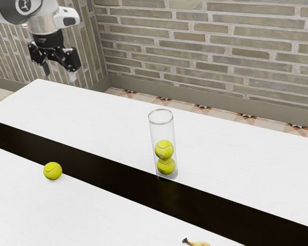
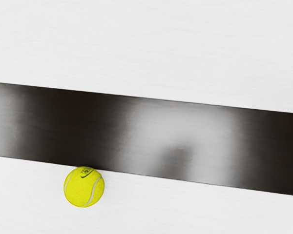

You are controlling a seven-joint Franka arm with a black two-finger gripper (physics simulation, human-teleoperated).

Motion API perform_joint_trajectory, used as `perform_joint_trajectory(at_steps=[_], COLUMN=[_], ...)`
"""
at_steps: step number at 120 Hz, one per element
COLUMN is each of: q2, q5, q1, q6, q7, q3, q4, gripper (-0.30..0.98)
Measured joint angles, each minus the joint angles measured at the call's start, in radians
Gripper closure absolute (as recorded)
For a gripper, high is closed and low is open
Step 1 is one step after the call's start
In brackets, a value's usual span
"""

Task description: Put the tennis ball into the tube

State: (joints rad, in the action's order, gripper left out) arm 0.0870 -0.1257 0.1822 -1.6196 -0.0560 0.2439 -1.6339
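My gripper hangs high at the exterior view's upper left, its two fingers spread apart with nothing between them. A loose tennis ball rests on the white table at the edge of the dark strip, well away from the gripper; the wrist view has the same ball beside the strip. The clear tube stands upright toward the exterior view's right, with two tennis balls stacked inside, an upper one and a lower one.
A white table with a dark strip along it lies below the arm. Part of a banana shows at the exterior view's bottom edge. A brick wall stands behind the table.
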Motion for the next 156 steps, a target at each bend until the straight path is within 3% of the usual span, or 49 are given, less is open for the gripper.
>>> perform_joint_trajectory(at_steps=[24, 52, 70, 88, 120, 156], q2=[0.007, -0.031, -0.147, -0.245, -0.357, -0.393], q5=[0.0, 0.052, 0.099, 0.132, 0.225, 0.252], q1=[-0.038, -0.307, -0.436, -0.391, -0.428, -0.43], q6=[-0.005, -0.136, -0.265, -0.365, -0.479, -0.516], q7=[-0.017, -0.03, -0.023, -0.005, 0.062, 0.12], q3=[0.0, -0.01, -0.063, -0.066, -0.058, -0.057], q4=[-0.056, -0.359, -0.405, -0.405, -0.386, -0.395], gripper=[0.0, 0.0, 0.0, 0.0, 0.0, 0.0])
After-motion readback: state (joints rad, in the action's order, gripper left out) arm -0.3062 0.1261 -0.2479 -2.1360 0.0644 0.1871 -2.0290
